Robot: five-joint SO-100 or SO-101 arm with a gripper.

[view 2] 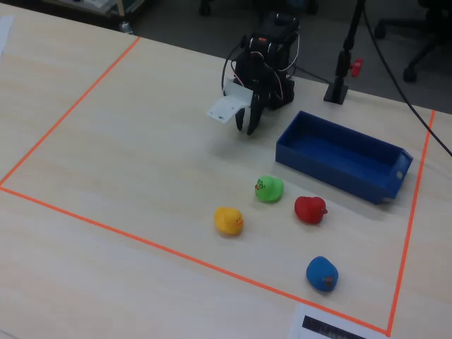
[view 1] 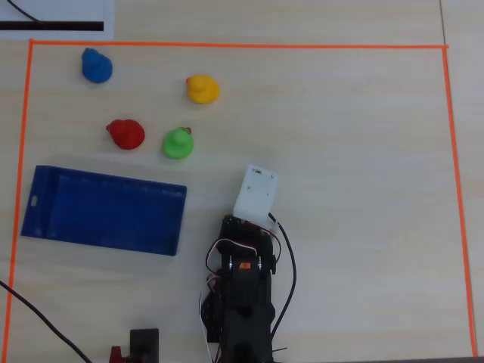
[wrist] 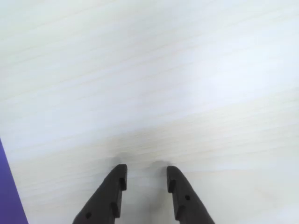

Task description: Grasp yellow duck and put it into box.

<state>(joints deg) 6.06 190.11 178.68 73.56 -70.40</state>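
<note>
My jaws hang parted, empty; the yellow duck [view 1: 202,88] looks light, rounded, slippery — I'd pinch its body.

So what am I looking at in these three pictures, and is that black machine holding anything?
It is a small robot arm on a table. One picture looks straight down, one looks across from the side, and one comes from a camera riding on the arm. Its gripper, the two dark fingers, is slightly open and holds nothing, with only bare table below. Four toy ducks lie apart: the yellow duck, a green duck, a red duck and a blue duck. Nearby sits the empty blue box. Orange tape marks the work area.
</note>
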